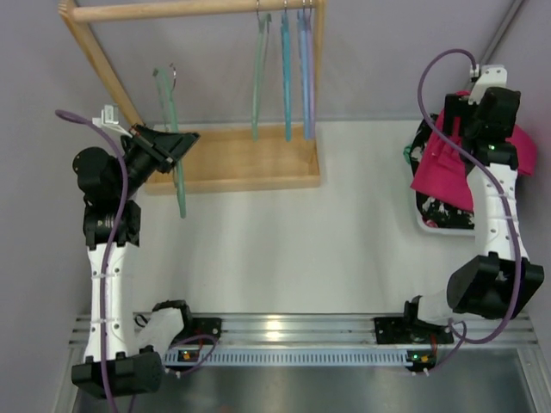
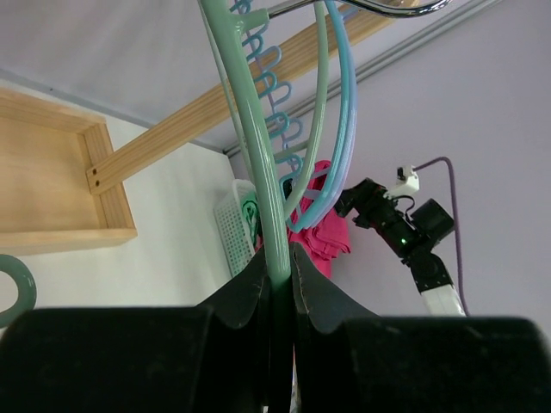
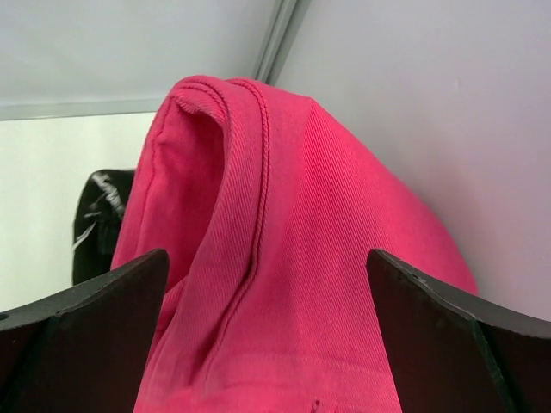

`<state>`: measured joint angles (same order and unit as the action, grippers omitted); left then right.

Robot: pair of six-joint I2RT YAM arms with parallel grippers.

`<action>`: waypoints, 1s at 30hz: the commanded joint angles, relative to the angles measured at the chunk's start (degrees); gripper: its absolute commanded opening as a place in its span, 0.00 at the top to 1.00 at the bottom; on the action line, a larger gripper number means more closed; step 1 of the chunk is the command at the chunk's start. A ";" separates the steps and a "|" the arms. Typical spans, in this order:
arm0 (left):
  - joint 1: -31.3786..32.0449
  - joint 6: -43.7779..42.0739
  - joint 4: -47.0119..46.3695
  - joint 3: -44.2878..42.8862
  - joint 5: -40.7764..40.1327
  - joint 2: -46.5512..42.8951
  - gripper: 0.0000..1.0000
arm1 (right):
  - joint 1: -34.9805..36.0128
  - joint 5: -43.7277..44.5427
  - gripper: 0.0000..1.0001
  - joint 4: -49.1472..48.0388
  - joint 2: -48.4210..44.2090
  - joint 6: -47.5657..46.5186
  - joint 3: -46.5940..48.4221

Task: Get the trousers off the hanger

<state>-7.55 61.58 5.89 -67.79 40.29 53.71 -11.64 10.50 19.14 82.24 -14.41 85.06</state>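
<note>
The green-teal hanger [image 1: 179, 185] is off the rail, standing bare in front of the wooden rack. My left gripper [image 1: 176, 144] is shut on its thin bar [image 2: 250, 129], the jaws pressed together around it [image 2: 277, 255]. The magenta-pink trousers [image 1: 439, 168] are off the hanger and lie at the far right over a white basket. They are draped on the clothes in the basket. In the right wrist view the cloth [image 3: 293, 241] fills the gap between the wide-open jaws [image 3: 267, 288], which do not pinch it. The trousers also show far off in the left wrist view [image 2: 325, 231].
A wooden rack with a base tray [image 1: 241, 159] and a top rail [image 1: 189, 9] stands at the back left. Several other thin hangers [image 1: 286, 77] hang from the rail. The white basket [image 1: 426, 225] with dark speckled clothes sits at the right wall.
</note>
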 commanded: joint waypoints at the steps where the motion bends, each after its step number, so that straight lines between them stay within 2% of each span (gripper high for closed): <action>1: 0.78 -1.56 -8.25 -4.97 0.75 2.78 1.00 | -1.02 -3.56 0.01 4.85 -4.27 1.75 3.62; 5: 2.98 0.02 -11.33 -7.70 -0.22 6.65 1.00 | -1.02 -5.31 0.01 8.98 -6.82 3.69 5.12; 13: 13.17 1.69 -17.22 -15.88 -3.20 16.50 1.00 | -1.02 -12.43 0.01 16.36 -12.80 6.77 9.16; 21: 15.02 7.32 -22.94 -24.56 -5.13 27.66 1.00 | -1.11 -17.79 0.01 22.25 -14.21 10.02 15.31; 30: 16.08 9.69 -25.93 -34.24 -7.51 37.60 1.00 | -1.02 -20.51 0.01 23.14 -14.65 11.78 16.02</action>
<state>8.27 70.19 -11.55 -97.38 34.35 90.85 -11.81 -7.40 41.34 68.05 -4.23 98.83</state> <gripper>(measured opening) 0.145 0.993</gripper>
